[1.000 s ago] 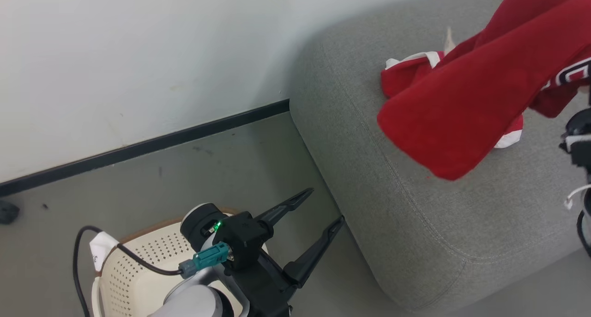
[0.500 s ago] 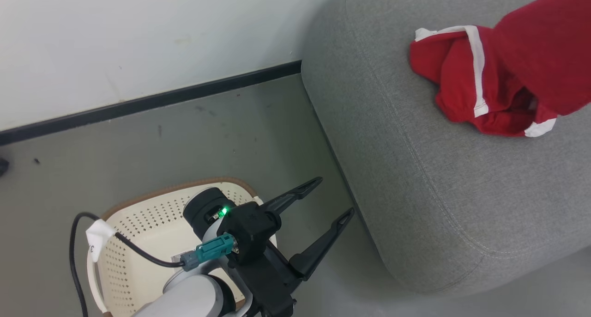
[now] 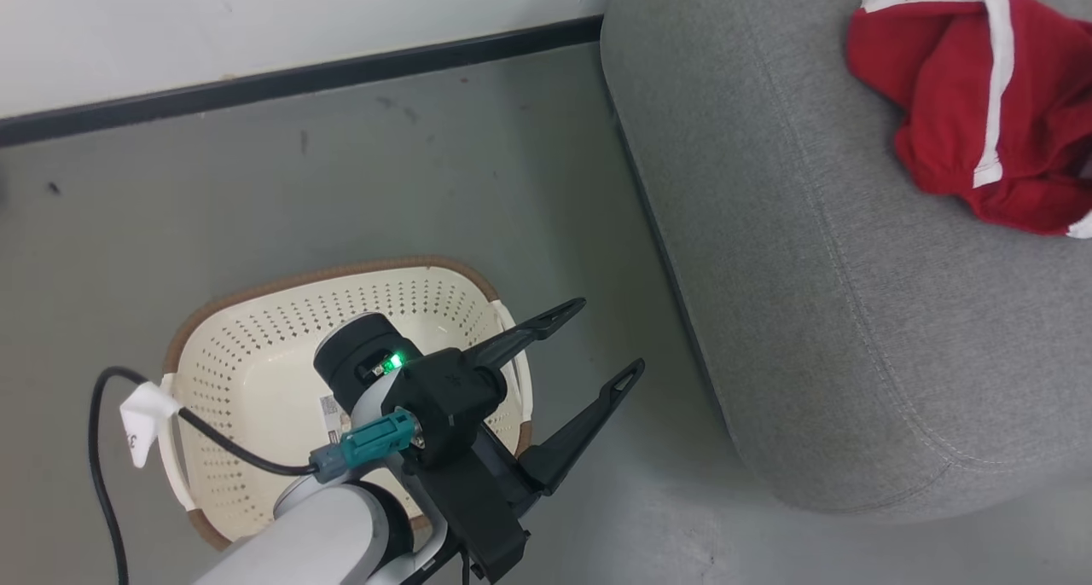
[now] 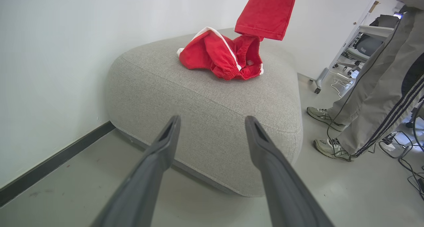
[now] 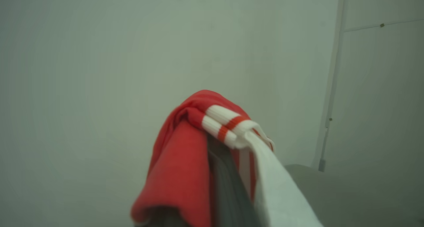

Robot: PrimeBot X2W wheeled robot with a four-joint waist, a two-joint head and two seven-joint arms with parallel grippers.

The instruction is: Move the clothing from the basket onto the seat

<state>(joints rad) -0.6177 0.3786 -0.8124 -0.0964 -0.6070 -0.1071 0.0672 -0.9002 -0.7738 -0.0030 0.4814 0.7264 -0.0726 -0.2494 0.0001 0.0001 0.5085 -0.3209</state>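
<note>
The cream basket with a brown rim stands on the floor at lower left, and no clothing is visible inside it. My left gripper hangs open over its right edge, with nothing between the fingers. To the right lies the grey seat, with a crumpled red garment with white stripes on top of it. A second piece of red clothing hangs above the seat. My right gripper is shut on that clothing, whose white-striped trim drapes over the fingers.
A white wall with a black baseboard runs behind the basket and seat. A person's legs and shoes stand on the floor right of the seat, beside loose cables and an office chair base.
The head camera has tilted down, bringing the whole basket into view. The hanging red garment that filled the upper right a second ago has left the head picture. The left gripper stays open.
</note>
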